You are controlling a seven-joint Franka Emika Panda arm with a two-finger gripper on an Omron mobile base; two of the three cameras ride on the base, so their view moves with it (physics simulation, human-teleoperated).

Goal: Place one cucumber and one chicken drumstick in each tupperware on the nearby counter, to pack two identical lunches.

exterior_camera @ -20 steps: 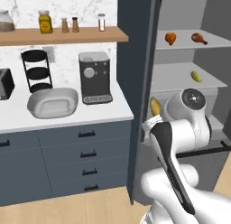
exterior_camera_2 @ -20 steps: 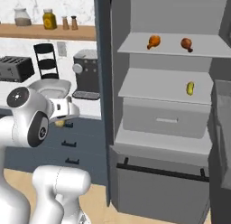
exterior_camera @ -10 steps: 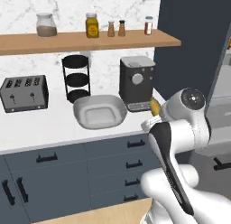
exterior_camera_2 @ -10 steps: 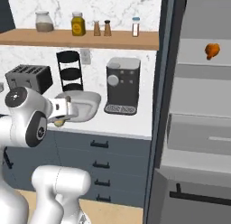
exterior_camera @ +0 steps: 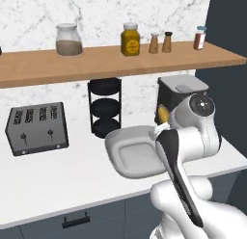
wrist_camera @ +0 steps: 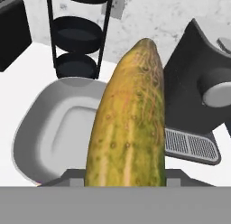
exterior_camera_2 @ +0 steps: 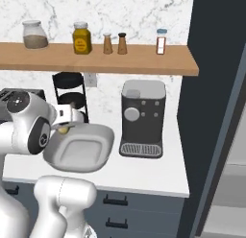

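My gripper [exterior_camera: 162,122] is shut on a yellow-green cucumber [wrist_camera: 131,128], which stands upright through the middle of the hand view. The cucumber's tip [exterior_camera: 163,112] pokes out beside the white wrist. Just beyond and below it a light-grey tupperware [exterior_camera: 120,141] sits on the white counter [exterior_camera: 58,180]; its inside looks bare. The tupperware [wrist_camera: 31,128] lies left of and behind the cucumber in the hand view, and in the right base view the tupperware [exterior_camera_2: 98,153] sits in front of the hand. The chicken drumstick is out of view.
A black coffee machine [exterior_camera_2: 142,117] stands right of the tupperware, a black tiered rack [exterior_camera: 103,112] behind it, and a toaster [exterior_camera: 36,127] to the left. A wooden shelf [exterior_camera: 96,59] with jars hangs above. A tall dark cabinet side [exterior_camera_2: 211,102] bounds the counter's right end.
The base has driven from the open fridge to the counter, so both base views shifted and now face the tupperware closer up. The cucumber has stayed in my gripper throughout.
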